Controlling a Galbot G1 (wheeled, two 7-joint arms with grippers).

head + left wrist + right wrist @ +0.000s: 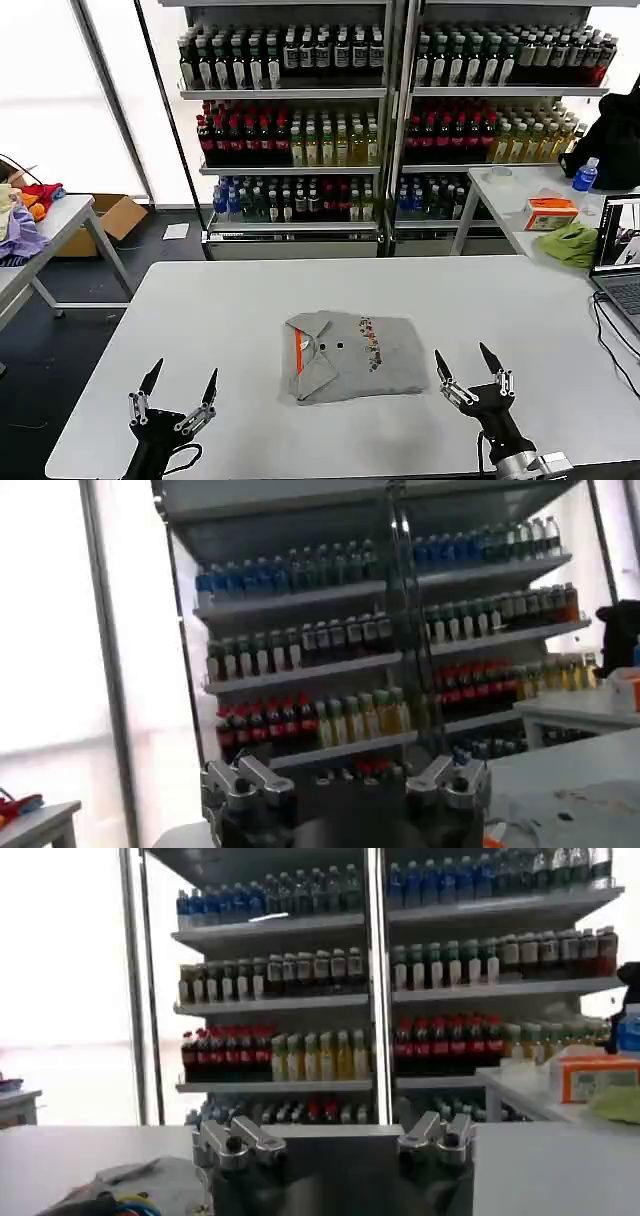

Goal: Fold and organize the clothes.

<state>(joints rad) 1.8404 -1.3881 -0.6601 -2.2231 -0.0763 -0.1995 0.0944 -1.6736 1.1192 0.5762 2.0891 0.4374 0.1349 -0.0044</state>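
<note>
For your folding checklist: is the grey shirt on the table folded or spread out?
Folded: the shirt lies as a compact rectangle, sleeves tucked away, collar at one end.

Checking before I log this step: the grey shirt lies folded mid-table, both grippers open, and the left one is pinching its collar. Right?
Not quite. In the head view the left gripper holds nothing, open near the table's front edge, apart from the folded shirt. The right gripper is open too.

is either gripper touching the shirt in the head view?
No: the left gripper and right gripper both sit open near the table's front edge, apart from the folded grey shirt.
</note>
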